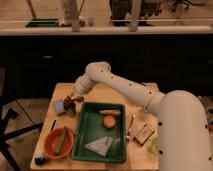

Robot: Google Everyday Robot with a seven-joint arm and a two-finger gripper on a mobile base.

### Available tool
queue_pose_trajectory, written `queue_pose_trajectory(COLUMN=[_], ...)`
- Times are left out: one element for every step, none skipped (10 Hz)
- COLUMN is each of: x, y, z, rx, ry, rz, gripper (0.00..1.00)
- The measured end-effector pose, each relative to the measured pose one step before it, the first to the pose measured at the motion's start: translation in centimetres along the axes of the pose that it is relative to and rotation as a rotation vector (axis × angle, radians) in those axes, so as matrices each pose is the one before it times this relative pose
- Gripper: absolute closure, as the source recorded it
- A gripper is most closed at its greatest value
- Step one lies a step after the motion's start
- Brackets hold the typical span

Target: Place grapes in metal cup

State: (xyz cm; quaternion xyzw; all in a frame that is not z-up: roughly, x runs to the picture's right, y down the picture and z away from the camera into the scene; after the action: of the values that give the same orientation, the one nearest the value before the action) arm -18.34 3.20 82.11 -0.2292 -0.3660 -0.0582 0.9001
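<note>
A wooden table [137, 156] fills the lower middle of the frame, and a white robot arm [125, 87] reaches across it from the bulky body at the lower right, bending at an elbow near the upper centre. The gripper [75, 98] hangs at the table's upper left corner, pointing down and to the left. The grapes [79, 100], a small dark reddish cluster, sit right at its tip. Whether the gripper is closed on them or merely against them cannot be told from this view.

Just below and left of the grapes stands the metal cup [69, 108], a small dark cylinder on the tabletop. The grapes look to be at or just above its rim, though the two dark shapes run together here. A pale blue-grey lump [59, 106] lies beside the cup, towards the left edge of the table.

A green tray [92, 127] takes up the middle of the table, just right of the cup. In it are a round orange fruit [109, 121], a yellow elongated piece [111, 112] near the tray's upper edge, and a pale grey triangular object [100, 145] near its lower end. At the lower left an orange bowl [50, 148] holds a long green vegetable [61, 140]. To the right of the tray lies a brown packet [144, 134], close to the robot's body.
</note>
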Motion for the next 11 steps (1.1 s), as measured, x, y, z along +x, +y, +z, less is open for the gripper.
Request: queue_pose_trajectory(x=[-0.16, -0.056, -0.125, -0.156, -0.213, -0.172, -0.197, -0.099, -0.145, -0.044, -0.029], y=[-0.053, -0.043, -0.107, -0.115, -0.149, -0.137, -0.196, -0.099, -0.119, -0.069, 0.003], z=[-0.078, -0.097, -0.166, -0.155, -0.184, -0.092, -0.086, 0.007, 0.002, -0.034, 0.055], rx=[0.00356, 0.00224, 0.00508, 0.0044, 0.00326, 0.00107, -0.00206, -0.0038, -0.00487, -0.00779, -0.01169], ry=[0.00038, 0.00049, -0.00117, -0.00298, -0.00764, -0.01019, -0.01773, -0.01206, -0.01514, -0.01553, -0.01463], rz=[-0.0043, -0.00205, -0.00752, -0.00794, -0.0109, -0.00977, -0.01642, -0.0099, -0.01192, -0.01384, -0.01408], gripper=[1.0, 1.0, 1.0, 1.0, 1.0, 1.0, 1.0, 1.0, 1.0, 1.0, 1.0])
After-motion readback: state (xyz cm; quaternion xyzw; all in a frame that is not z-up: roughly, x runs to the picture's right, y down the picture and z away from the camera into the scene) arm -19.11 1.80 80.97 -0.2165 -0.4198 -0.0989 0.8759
